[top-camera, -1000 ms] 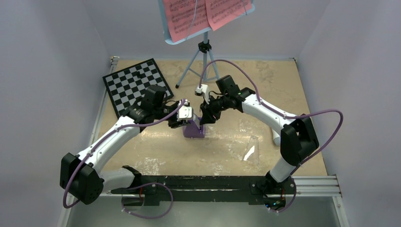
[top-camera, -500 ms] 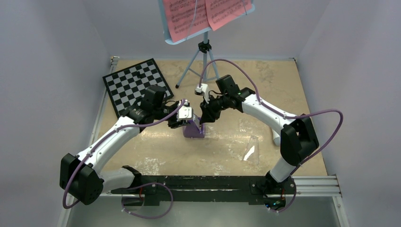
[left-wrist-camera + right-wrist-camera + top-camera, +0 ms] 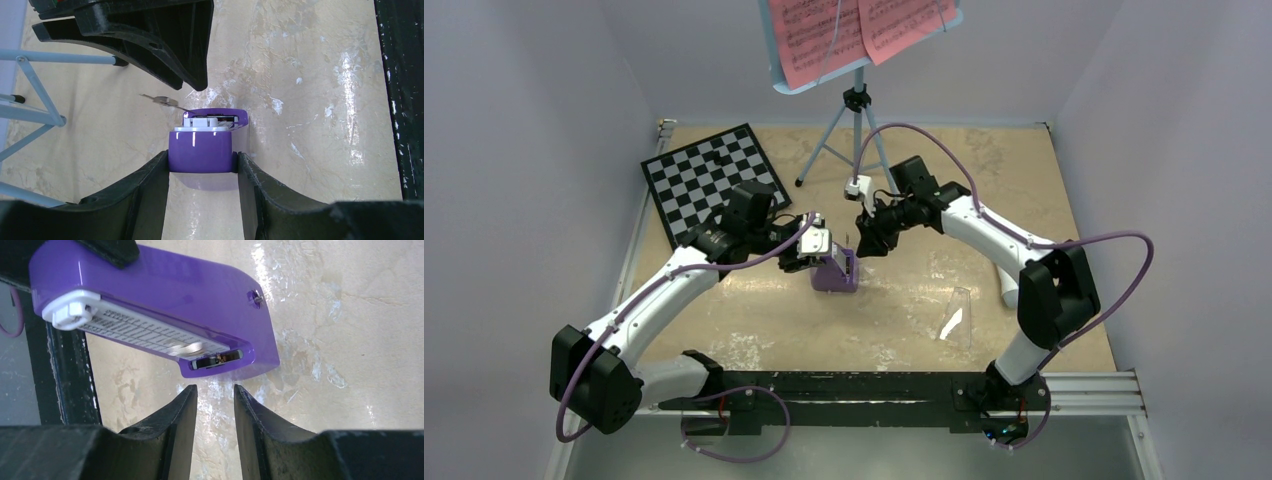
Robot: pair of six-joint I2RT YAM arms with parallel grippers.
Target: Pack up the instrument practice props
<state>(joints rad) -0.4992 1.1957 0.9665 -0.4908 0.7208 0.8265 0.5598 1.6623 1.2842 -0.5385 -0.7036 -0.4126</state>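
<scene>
Top external: chessboard (image 3: 709, 180) left of metronome (image 3: 835, 276), stand (image 3: 856, 99) behind.

Purple metronome (image 3: 836, 276) stands uncovered mid-table, clear cover (image 3: 957, 318) lying apart, pink pages (image 3: 804, 40) on the blue stand (image 3: 857, 100)

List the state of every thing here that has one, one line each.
purple metronome: upright on the table, cover off, clamped by the left gripper.
clear cover: off, lying apart on the table.
music stand: up on its tripod.
pink pages: on the stand.
white tube: lying down, mostly hidden.
chessboard: lying flat.
right gripper: open, empty.
</scene>
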